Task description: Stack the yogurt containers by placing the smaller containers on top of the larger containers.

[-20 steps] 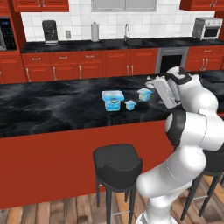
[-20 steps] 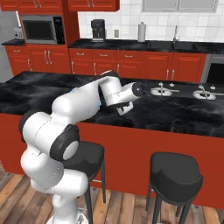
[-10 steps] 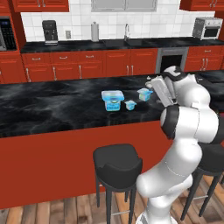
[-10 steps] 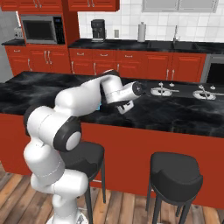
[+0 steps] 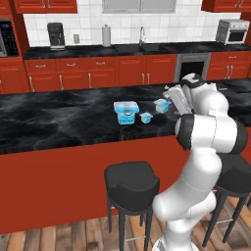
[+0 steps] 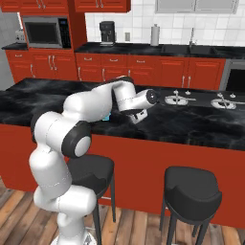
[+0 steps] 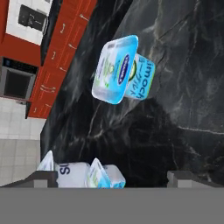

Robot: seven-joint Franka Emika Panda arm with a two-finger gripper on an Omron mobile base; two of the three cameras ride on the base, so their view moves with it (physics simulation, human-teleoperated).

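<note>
Claw [image 7: 111,177] spread fully apart, holding nothing, hovers over the black desk [image 7: 175,65] near the mid cup [image 5: 161,105]. Left base view shows wide tub [image 5: 126,112], tiny cup [image 5: 145,117] and mid cup in a row; in the hand view the mid cup lies ahead, and what seems a cup [image 7: 98,175] sits between the fingertips [image 7: 46,176].

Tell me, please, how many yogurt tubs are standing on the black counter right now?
3. The wide tub stands furthest left, the tiny cup just right of it, and the mid-sized cup beside the open gripper. The arm could hide others.

White arm [image 6: 91,103] is seen stretched over black bench [image 6: 191,122]; pincer [image 6: 139,115] held low above it, two stools [image 6: 194,194] below.
</note>
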